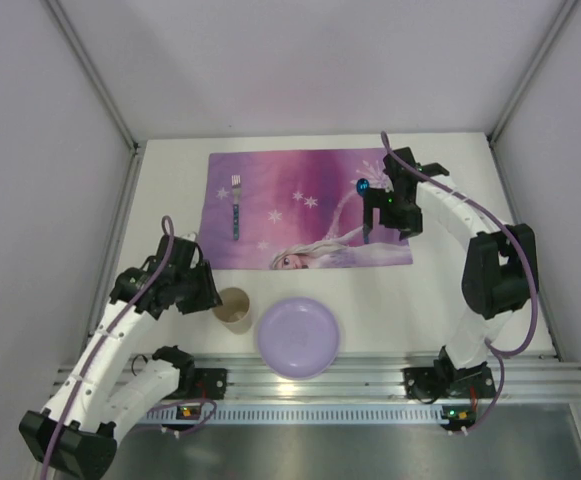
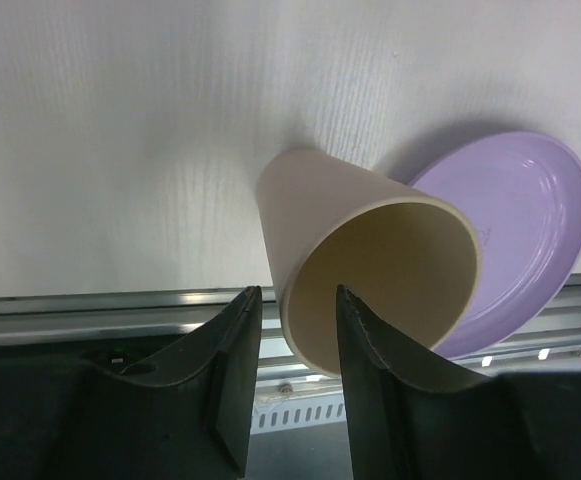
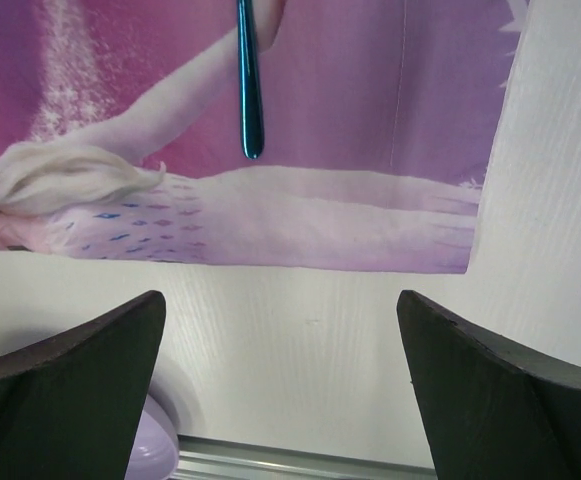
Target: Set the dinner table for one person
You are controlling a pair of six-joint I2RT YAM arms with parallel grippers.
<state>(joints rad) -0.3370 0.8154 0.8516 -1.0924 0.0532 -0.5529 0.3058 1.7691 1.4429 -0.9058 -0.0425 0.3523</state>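
The white dinner table (image 1: pixel 170 190) carries a purple-pink printed placemat (image 1: pixel 300 200). A blue-handled fork (image 1: pixel 236 210) lies on the mat's left part. A blue-handled utensil (image 3: pixel 248 80) lies on its right part, its head (image 1: pixel 362 185) beside my right gripper. A beige cup (image 1: pixel 234 308) stands near the front, with a lilac plate (image 1: pixel 298 337) to its right. My left gripper (image 1: pixel 210 292) is at the cup's left side. In the left wrist view its jaws (image 2: pixel 298 290) straddle the cup's (image 2: pixel 370 250) rim with a gap, not clamped. My right gripper (image 1: pixel 388 232) is wide open and empty over the mat's lower right corner (image 3: pixel 280 300).
A metal rail (image 1: pixel 370 375) runs along the table's near edge and holds both arm bases. Grey walls enclose the table on the left, right and back. The plate also shows in the left wrist view (image 2: pixel 530 210) and in the right wrist view (image 3: pixel 150 450).
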